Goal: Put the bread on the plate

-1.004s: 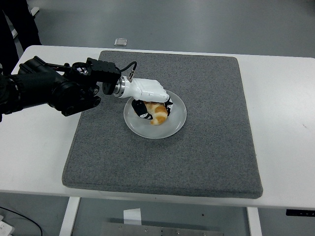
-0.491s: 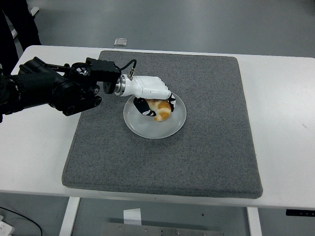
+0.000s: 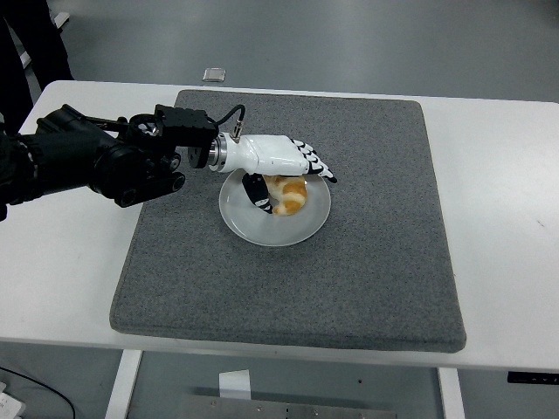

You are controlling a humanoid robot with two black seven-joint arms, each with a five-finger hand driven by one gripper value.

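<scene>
A golden croissant-shaped bread (image 3: pixel 288 195) lies on the white round plate (image 3: pixel 279 229), toward its far side. My left hand (image 3: pixel 284 170) hovers just above the bread, white with black-patterned fingers (image 3: pixel 319 168) stretched out flat toward the right. The thumb (image 3: pixel 255 190) hangs down on the plate beside the bread's left end. The hand is open and grips nothing. Its black arm (image 3: pixel 87 161) comes in from the left edge. No right arm shows.
The plate sits on a large grey mat (image 3: pixel 297 262) that covers the middle of the white table (image 3: pixel 507 175). A small pale object (image 3: pixel 214 75) lies on the floor beyond the table's far edge. Dark clothing of a person (image 3: pixel 26 44) shows at top left.
The fingers were curled around the bread one second ago; they have lifted and straightened out. The bread now rests on the plate, released, slightly farther back than before.
</scene>
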